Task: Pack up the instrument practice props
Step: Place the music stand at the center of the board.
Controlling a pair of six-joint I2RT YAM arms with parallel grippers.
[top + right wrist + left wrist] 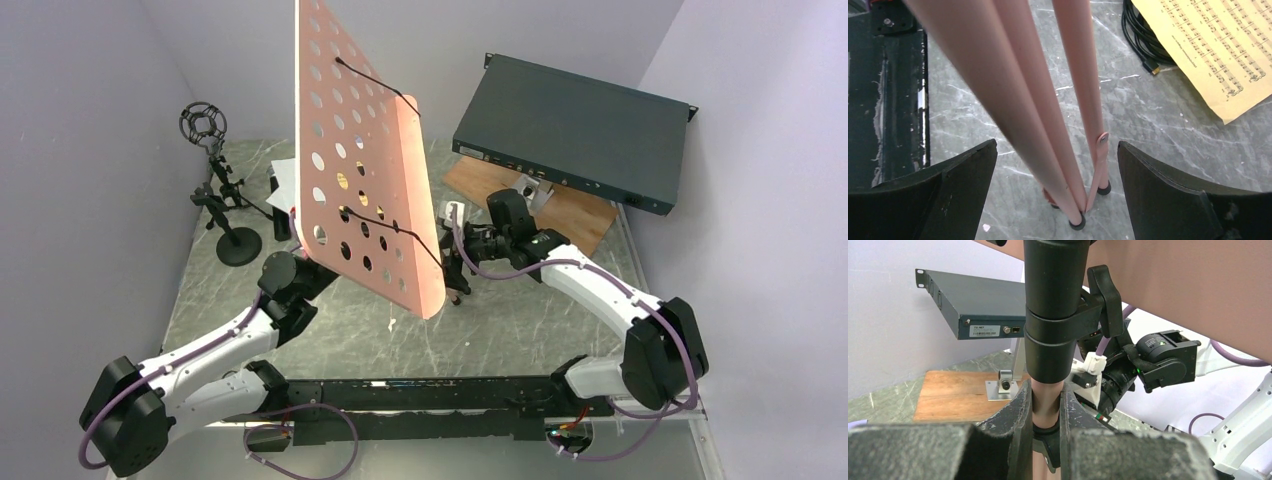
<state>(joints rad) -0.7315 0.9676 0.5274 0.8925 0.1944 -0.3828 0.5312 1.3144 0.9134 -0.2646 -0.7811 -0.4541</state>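
One pink music stand [365,170] stands on the table [500,330]; the left gripper [1046,415] is clamped on its pole [1047,390], the right gripper [1058,170] spread wide either side of its folded legs [1048,125]

Pale lilac walls close in on three sides of a grey-green, marble-veined counter [500,330]: the left wall [80,120], the back wall [560,30] and the right wall [760,150] are all plain and unmarked. Even, soft light falls across the stone-patterned surface, throwing only faint shadows. At the far right corner, a dark teal rack box [575,130] stands raised and tilted above a brown wooden board [580,215] that lies flat on the counter. A small metal bracket [1005,385] is fixed to the board beneath it.
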